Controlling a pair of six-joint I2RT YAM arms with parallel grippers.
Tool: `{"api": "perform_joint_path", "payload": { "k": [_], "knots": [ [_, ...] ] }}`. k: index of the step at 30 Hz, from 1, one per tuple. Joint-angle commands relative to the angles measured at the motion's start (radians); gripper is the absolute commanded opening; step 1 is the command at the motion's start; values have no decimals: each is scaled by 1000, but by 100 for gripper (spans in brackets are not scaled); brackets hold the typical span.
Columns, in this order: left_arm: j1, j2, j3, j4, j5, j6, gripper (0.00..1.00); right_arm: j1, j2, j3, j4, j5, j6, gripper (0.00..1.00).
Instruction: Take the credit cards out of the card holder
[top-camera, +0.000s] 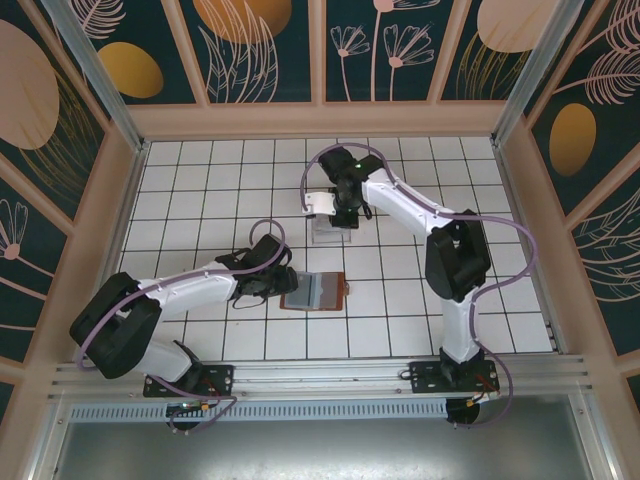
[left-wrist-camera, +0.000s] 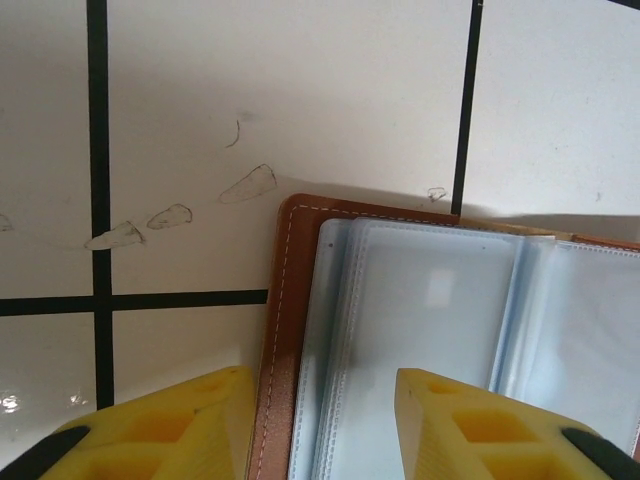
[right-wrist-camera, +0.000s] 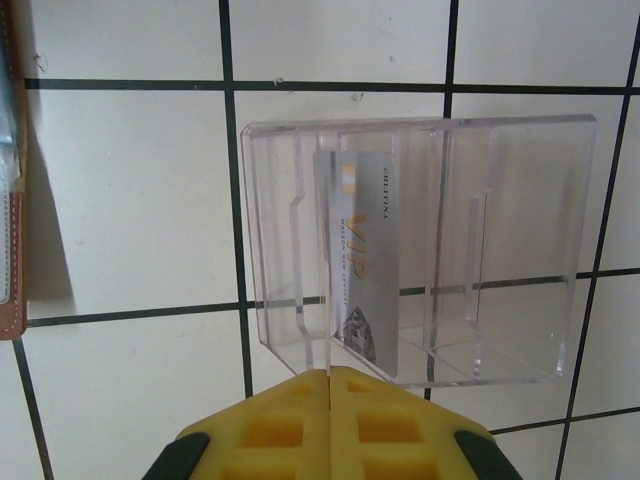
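white tiled table (top-camera: 200, 170): left hand (left-wrist-camera: 320, 385) apart astride the card holder (left-wrist-camera: 278, 300) edge, right hand (right-wrist-camera: 330, 385) together, empty

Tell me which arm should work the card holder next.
Left, probably. The left gripper hovers with jaws apart over the edge of the open card holder; the right gripper is shut, across at the acrylic stand, where a VIP card stands.

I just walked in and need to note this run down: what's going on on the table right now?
The left pincer stands open over the left edge of the card holder, which lies spread open on the table. The right pincer is shut close beside the clear stand, where one credit card stands upright in a slot. The holder's visible sleeves look empty.
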Motion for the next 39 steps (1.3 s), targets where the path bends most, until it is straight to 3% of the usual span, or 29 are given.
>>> {"api": "perform_joint_path", "payload": {
  "k": [1,22,39],
  "knots": [
    [-2,-18,-5,-31,-22,8,43,-10,39,53,-59,18,-29,0],
    [-2,-2,-10,-18,-11,-3,43,-10,134,56,-42,-26,-34,0],
    [-2,-21,-8,-40,-19,-9,43,-10,134,65,24,0,-36,22]
  ]
}}
